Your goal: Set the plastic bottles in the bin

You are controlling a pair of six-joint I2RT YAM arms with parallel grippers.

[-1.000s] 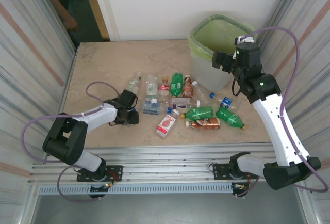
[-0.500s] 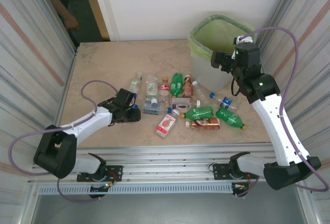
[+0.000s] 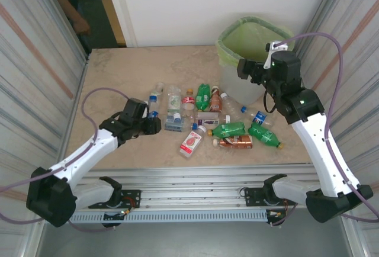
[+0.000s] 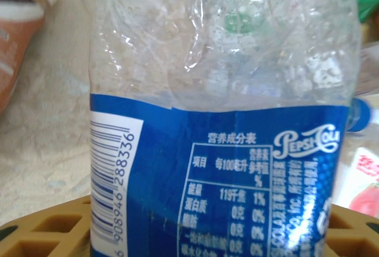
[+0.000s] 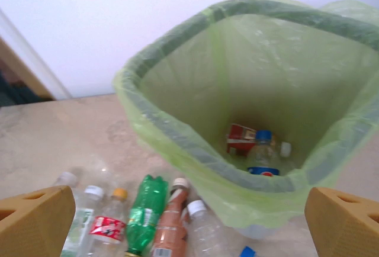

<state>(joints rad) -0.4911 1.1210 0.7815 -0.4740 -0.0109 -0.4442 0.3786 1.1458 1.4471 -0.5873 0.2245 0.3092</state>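
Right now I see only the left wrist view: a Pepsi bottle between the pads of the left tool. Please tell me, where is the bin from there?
Observer: The bin stands at the far right corner of the table. A pile of bottles lies between it and the left tool holding your Pepsi bottle.
Operator: Is the right arm in the way?
Observer: The right tool hangs open and empty at the bin's near rim.
Operator: Is there room inside the bin?
Observer: Yes. Only a few bottles lie at its bottom, one a blue-capped bottle.
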